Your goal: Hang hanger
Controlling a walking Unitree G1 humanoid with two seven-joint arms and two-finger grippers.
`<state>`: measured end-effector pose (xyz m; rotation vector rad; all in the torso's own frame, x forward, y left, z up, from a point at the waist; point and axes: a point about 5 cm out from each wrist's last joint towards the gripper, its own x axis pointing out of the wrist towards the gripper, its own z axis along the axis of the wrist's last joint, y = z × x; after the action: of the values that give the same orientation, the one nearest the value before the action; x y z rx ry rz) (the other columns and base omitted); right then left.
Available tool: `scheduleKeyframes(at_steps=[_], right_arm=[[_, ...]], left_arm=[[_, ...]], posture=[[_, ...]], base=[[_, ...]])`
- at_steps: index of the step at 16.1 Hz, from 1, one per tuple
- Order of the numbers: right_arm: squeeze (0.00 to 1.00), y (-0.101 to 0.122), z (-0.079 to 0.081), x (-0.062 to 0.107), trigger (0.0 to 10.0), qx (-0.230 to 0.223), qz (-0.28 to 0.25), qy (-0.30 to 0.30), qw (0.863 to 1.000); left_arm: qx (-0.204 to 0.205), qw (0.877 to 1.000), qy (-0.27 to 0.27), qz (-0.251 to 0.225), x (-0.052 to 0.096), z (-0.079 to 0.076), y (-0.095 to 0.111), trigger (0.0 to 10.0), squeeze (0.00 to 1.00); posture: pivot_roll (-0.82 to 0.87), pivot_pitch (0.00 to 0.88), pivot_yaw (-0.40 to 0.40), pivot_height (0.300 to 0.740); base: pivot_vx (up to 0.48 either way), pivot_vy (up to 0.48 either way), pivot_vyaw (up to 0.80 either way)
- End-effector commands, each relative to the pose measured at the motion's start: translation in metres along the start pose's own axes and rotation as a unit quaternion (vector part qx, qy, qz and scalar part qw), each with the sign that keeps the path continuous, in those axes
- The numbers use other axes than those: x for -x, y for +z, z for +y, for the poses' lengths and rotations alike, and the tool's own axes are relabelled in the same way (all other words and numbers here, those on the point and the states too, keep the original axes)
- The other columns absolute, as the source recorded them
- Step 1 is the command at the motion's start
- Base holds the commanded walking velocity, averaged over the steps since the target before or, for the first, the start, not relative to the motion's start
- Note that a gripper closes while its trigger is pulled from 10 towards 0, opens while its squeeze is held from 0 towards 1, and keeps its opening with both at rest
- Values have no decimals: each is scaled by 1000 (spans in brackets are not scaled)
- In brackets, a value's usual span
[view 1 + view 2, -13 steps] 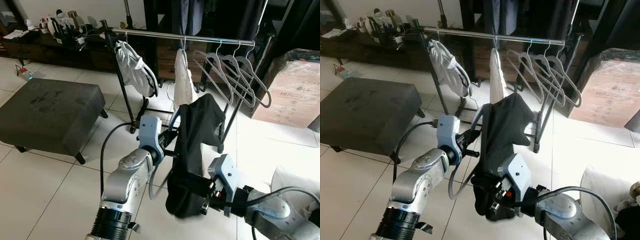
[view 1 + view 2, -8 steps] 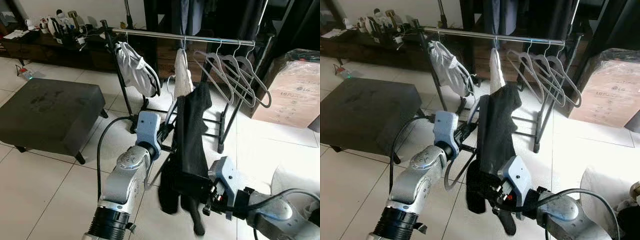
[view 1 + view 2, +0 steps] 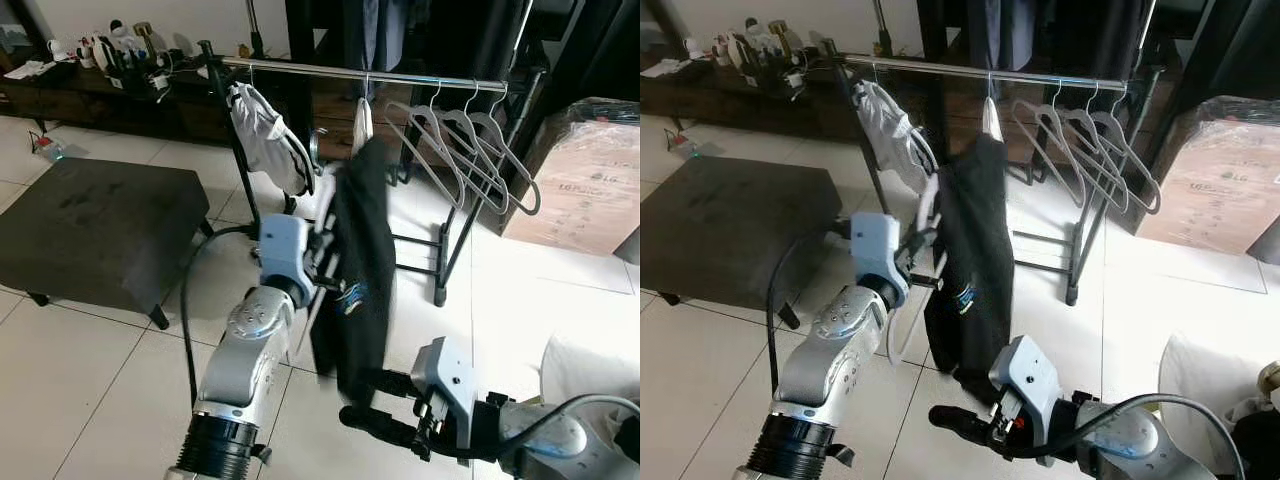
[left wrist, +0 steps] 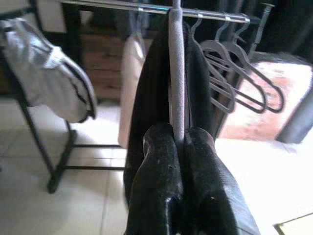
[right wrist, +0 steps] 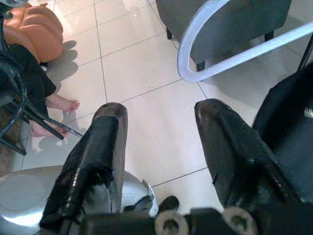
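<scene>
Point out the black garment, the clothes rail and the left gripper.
black garment [image 3: 362,250]: left eye view, middle of the hanging cloth.
clothes rail [image 3: 420,80]: left eye view, bare stretch of the horizontal bar.
left gripper [image 4: 179,139]: left wrist view, between its fingertips, on the hanger.

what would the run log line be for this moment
phase: fitting garment onto hanger | left gripper: shut on hanger bearing black garment | right gripper: open, low, beside garment | rail: hook not yet on

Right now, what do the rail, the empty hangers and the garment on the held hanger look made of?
Straight silver rail: metal by its bright, shiny finish. Grey empty hangers: probably matte plastic or coated wire; cannot tell which. Black draped garment: soft matte fabric, hanging in folds. Its grey hanger in the left pincer looks matte, perhaps foam-covered.
</scene>
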<state>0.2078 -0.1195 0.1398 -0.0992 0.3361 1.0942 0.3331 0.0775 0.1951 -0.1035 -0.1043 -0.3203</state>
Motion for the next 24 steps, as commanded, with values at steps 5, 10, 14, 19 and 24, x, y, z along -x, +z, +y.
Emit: scheduleKeyframes(at_steps=[5, 10, 14, 19, 24], right_arm=[[1000, 12, -23, 1, 10000, 19, -46, -86, 995], [0, 23, -75, 34, 10000, 85, -14, -192, 978], [0, 33, -86, 72, 10000, 156, 55, -96, 982], [1000, 37, -82, 94, 10000, 180, 120, 16, 976], [1000, 31, -72, 94, 10000, 166, 148, 115, 968]], left_arm=[[-48, 994, -85, -39, 5, -9, 8, 10000, 0], [-87, 975, -204, 17, 34, 25, -12, 10000, 0], [-105, 938, -323, 67, 68, 57, -34, 10000, 0], [-131, 889, -430, 89, 90, 60, -49, 10000, 0], [-178, 843, -498, 104, 93, 55, -62, 10000, 0]], posture=[[-83, 169, 26, 740], [-93, 168, 27, 740], [-114, 167, 23, 740], [-138, 149, 22, 740], [-153, 141, 31, 740]], base=[[0, 0, 0], [0, 0, 0], [0, 0, 0], [0, 0, 0], [0, 0, 0]])
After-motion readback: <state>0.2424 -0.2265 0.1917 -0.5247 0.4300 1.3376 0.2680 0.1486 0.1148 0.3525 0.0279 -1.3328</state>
